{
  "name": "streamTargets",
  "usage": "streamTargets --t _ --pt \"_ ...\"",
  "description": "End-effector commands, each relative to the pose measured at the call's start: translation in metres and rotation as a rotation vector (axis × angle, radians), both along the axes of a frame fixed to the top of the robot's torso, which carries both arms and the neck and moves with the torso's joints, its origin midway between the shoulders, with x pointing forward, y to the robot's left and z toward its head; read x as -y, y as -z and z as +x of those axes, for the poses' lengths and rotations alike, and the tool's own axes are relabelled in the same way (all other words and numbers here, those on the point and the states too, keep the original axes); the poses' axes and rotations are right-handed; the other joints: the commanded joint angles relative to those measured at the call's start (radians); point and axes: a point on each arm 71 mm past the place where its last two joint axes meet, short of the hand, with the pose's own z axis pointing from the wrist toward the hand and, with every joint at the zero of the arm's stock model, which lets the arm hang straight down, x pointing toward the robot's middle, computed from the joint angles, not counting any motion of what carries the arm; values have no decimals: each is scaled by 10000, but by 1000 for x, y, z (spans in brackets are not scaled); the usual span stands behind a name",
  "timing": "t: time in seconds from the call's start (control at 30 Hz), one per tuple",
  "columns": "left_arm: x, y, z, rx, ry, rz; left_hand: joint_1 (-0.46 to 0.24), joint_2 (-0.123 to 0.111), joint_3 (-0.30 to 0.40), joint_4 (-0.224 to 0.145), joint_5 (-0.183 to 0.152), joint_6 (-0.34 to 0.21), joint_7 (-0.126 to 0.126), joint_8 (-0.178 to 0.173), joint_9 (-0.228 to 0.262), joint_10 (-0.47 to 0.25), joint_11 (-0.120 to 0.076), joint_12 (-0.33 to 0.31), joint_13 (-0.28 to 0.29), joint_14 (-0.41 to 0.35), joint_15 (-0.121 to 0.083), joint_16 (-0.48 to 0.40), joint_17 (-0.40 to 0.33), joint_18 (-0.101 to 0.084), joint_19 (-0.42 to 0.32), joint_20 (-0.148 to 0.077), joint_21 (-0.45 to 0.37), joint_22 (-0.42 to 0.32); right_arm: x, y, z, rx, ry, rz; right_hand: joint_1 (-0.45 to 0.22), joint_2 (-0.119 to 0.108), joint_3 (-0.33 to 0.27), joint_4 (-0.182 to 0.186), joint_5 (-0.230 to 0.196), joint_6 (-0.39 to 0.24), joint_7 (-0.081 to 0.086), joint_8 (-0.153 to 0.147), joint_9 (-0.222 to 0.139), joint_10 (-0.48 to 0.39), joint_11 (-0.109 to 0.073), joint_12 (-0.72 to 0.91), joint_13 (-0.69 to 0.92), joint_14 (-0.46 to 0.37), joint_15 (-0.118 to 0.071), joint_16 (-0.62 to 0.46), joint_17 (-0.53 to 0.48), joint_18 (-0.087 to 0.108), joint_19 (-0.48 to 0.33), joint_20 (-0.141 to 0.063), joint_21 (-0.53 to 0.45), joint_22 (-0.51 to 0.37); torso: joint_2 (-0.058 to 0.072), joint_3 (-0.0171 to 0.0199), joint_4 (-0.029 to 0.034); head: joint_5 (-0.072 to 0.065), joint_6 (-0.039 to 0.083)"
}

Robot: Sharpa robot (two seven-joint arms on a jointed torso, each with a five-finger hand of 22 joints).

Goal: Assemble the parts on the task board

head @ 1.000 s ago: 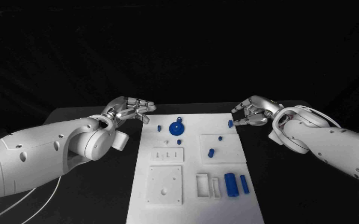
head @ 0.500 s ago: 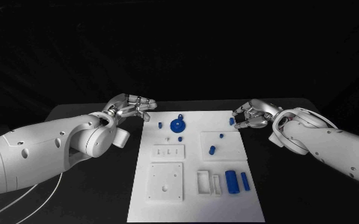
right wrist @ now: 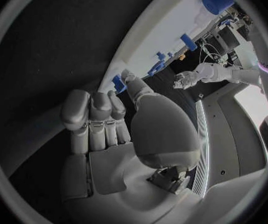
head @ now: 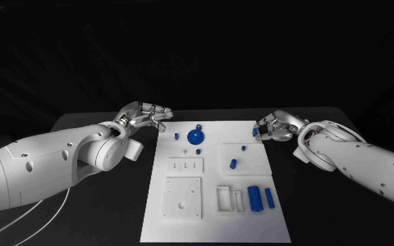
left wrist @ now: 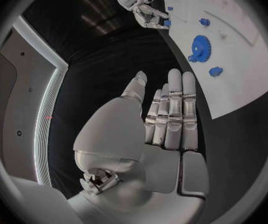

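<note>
The white task board [head: 213, 223] lies in the middle of the black table. A blue gear [head: 195, 137] [left wrist: 200, 49] sits at its far end, with small blue pegs [head: 232, 164] scattered around it and two blue cylinders [head: 254, 197] near the front right. My left hand [head: 146, 115] [left wrist: 165, 119] hovers off the board's far left corner, fingers straight and together, holding nothing. My right hand [head: 275, 126] [right wrist: 109, 129] is at the board's far right edge. Its thumb tip is right beside a small blue peg [head: 254, 132] [right wrist: 118, 83], and its fingertips are right at that peg too.
White raised blocks [head: 181, 199] and a slotted holder [head: 222, 199] stand on the near half of the board. Bare black table [head: 98, 212] lies on both sides. The table's far edge runs just behind both hands.
The whole picture has shifted a little. My right hand has eased slightly closer to the peg at the board's right edge. My left hand has barely moved.
</note>
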Motion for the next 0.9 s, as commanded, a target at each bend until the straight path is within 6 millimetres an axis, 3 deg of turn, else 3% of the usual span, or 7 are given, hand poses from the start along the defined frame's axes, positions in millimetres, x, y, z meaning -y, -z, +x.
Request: streamTargets --t 0.03,0.6,0.83,0.9 --pt "3 -1 0 88 206 -35 -28 4 -51 -26 -28 -42 -52 -40 2 -74 27 -24 8 -51 -21 49 9 104 -24 2 19 17 -1 0 0 64 -58 372 -78 43 149 78 -67 124 -11 -35 -15 30 28 83 26 27 59 49 15 39 533 68 44 1300 -12 -8 -2 25 -11" --pt "3 0 0 57 204 -18 -30 13 -51 -25 -25 -52 -47 -39 1 -102 34 -26 7 -55 -17 55 12 110 -27 6 22 25 -5 9 1 -157 -95 502 -198 134 793 42 -501 508 -87 -30 -11 54 -14 131 86 32 29 64 47 19 522 41 80 1302 -18 -7 -8 45 -58" --pt "3 0 0 39 207 -13 -32 14 -50 -21 -37 -61 -40 -42 1 -175 51 -28 6 -58 -9 56 12 113 -33 13 20 28 -7 10 0 -161 -165 444 -157 301 991 -67 -612 1158 -271 -27 46 61 -125 148 121 23 -44 44 48 -19 512 -21 77 1301 -22 1 -12 57 -55" --pt "3 0 0 34 214 -13 -32 14 -50 -21 -37 -61 -40 -42 1 -175 51 -28 6 -58 -9 56 12 113 -33 13 20 28 -7 10 0 -99 -142 438 -133 410 1149 -114 -877 1424 -362 -8 79 73 -177 162 143 23 -77 38 52 -40 511 -52 85 1303 -18 0 -10 56 -55"
